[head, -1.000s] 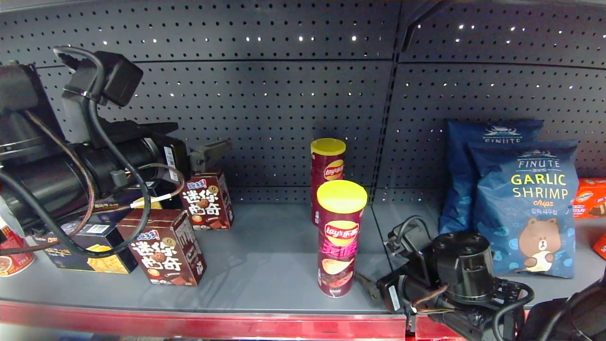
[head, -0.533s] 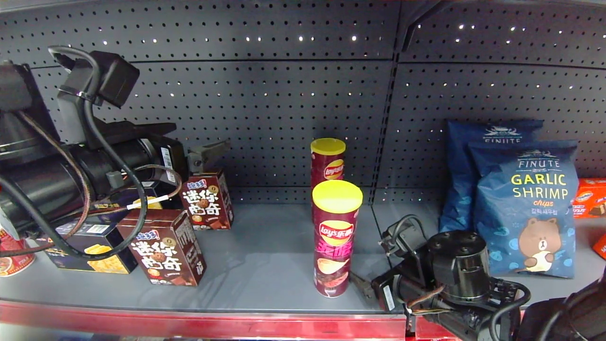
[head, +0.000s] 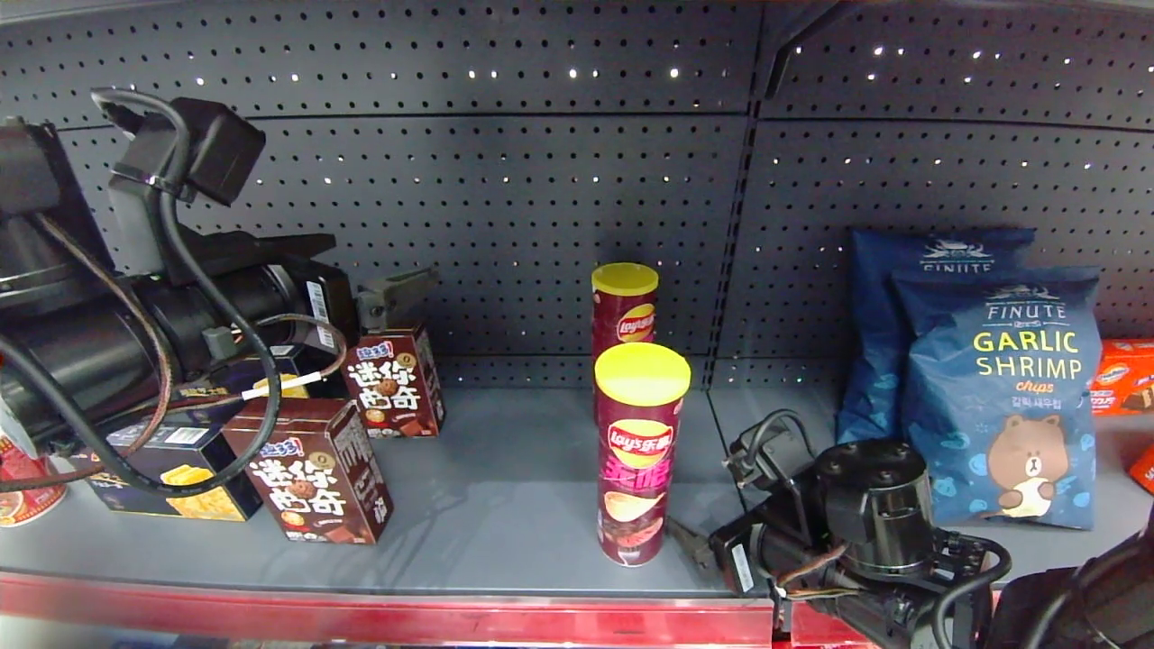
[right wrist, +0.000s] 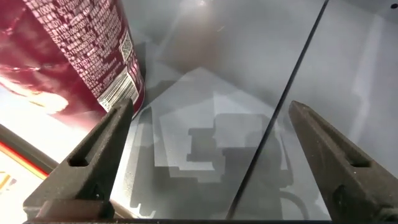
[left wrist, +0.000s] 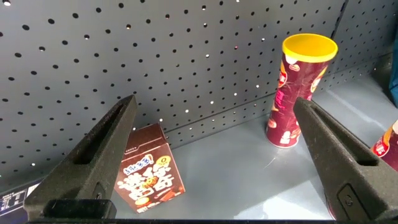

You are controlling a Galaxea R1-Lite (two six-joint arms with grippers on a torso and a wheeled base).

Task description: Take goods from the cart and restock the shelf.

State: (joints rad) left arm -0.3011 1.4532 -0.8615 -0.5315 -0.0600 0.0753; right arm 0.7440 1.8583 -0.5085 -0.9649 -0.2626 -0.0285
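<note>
**Both grippers open at the shelf, front can standing free**

Head view: You have the front chip can (head: 641, 453) upright near the front edge of the grey shelf (head: 505, 505), with the rear chip can (head: 624, 305) upright directly behind it by the pegboard wall (head: 541, 180). Your right gripper (head: 692, 543) sits low on the shelf, just to the right of the front can's base. Your left gripper (head: 398, 292) is held higher, above the rear brown box (head: 395, 380). A second brown box (head: 321, 483) stands nearer the front, beside a dark box (head: 168, 470). Two blue chip bags (head: 1001, 397) lean at the right, one behind the other.

Left wrist view: Your left gripper (left wrist: 214, 107) has its fingers (left wrist: 93, 168) spread wide with nothing between them. Beyond them you see the rear brown box (left wrist: 147, 177) against the pegboard and the rear chip can (left wrist: 297, 90) well apart from it. The front chip can (left wrist: 388, 146) shows as a sliver at the frame's edge.

Right wrist view: Your right gripper (right wrist: 211, 109) is spread apart too, over bare shelf (right wrist: 249, 74). The front chip can (right wrist: 74, 50) stands outside the gap, right beside one finger (right wrist: 93, 162). You cannot tell whether that finger touches it.
</note>
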